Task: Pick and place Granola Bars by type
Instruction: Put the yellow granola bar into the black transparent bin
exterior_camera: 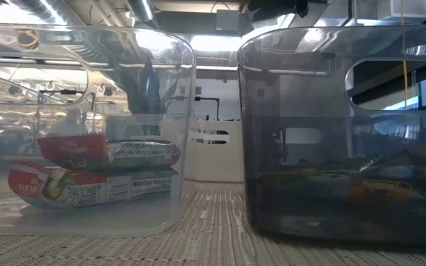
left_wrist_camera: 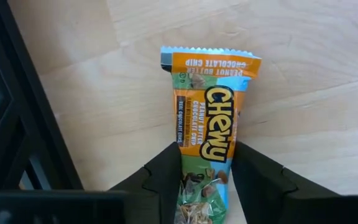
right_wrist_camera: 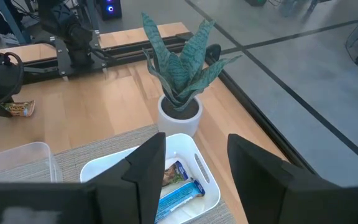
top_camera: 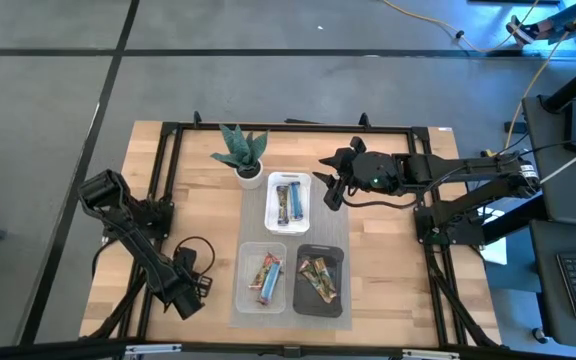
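My left gripper (left_wrist_camera: pixel 207 155) is low over the table's near-left part (top_camera: pixel 196 288) and is shut on an orange-and-green granola bar (left_wrist_camera: pixel 209 106). In the right wrist view this bar (right_wrist_camera: pixel 18 109) sticks out from the left gripper. My right gripper (right_wrist_camera: pixel 194 180) is open and hovers at the far right side of the white tray (top_camera: pixel 288 200), which holds blue bars (right_wrist_camera: pixel 179 190). The clear tray (top_camera: pixel 264 276) holds red and blue bars (exterior_camera: pixel 102 174). Green-and-tan bars (top_camera: pixel 318 277) lie in the black tray (top_camera: pixel 319 281). My left gripper pinches the orange-and-green bar between its two fingers, which sit on the two long edges near the middle. One end of the bar reaches forward past the fingertips (left_wrist_camera: pixel 169 165) over the wooden table top. Whether it rests on the table, I cannot tell.
A potted snake plant (top_camera: pixel 243 155) stands just beyond the white tray's far-left corner. The three trays sit on a grey mat (top_camera: pixel 251 235) at the table's middle. A black frame (top_camera: pixel 168 150) runs round the table. A dark cable (top_camera: pixel 193 248) loops near the left arm.
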Available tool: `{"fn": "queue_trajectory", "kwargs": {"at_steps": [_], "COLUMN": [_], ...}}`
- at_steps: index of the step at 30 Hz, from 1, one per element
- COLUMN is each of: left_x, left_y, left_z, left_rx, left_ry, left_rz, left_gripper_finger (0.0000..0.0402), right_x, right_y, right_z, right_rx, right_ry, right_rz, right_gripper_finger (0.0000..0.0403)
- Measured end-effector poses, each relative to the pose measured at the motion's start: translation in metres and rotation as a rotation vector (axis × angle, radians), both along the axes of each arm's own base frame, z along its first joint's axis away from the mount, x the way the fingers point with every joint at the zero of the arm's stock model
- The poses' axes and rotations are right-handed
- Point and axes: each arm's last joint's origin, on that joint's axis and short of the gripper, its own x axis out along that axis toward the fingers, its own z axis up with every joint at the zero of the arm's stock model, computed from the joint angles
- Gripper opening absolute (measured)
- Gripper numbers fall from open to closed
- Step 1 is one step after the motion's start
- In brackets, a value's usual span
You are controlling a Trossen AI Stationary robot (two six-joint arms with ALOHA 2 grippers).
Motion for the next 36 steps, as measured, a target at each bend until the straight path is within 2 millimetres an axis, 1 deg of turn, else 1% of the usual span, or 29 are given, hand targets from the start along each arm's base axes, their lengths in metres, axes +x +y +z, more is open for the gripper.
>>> {"fn": "queue_trajectory", "kwargs": {"at_steps": [3,10,17,27,29,32,36], "left_x": [0.000,0.000,0.000,0.000,0.001,0.003,0.006], "left_y": [0.000,0.001,0.001,0.005,0.006,0.009,0.016], "left_z": [0.000,0.000,0.000,0.007,0.009,0.018,0.036], "left_rx": [0.004,0.021,0.027,0.052,0.062,0.089,0.187], "left_ry": [-0.003,-0.020,-0.028,-0.092,-0.128,-0.230,-0.479], "left_rz": [-0.001,0.000,0.009,0.002,-0.003,-0.012,-0.038], "left_gripper_finger": [0.0123,0.0122,0.0111,0.0109,0.0109,0.0109,0.0109], "right_x": [0.000,0.000,0.000,0.000,0.000,0.001,0.003], "right_y": [0.000,0.000,0.000,0.000,0.000,0.000,0.001], "right_z": [0.000,0.000,0.000,0.000,0.001,0.001,0.004], "right_rx": [0.000,0.000,0.000,-0.001,-0.001,0.002,0.036], "right_ry": [0.000,0.000,-0.001,-0.005,-0.006,-0.016,-0.060], "right_rz": [0.000,0.000,0.000,0.002,0.002,0.001,0.017], "right_gripper_finger": [0.0177,0.0177,0.0177,0.0177,0.0177,0.0177,0.0177]}}
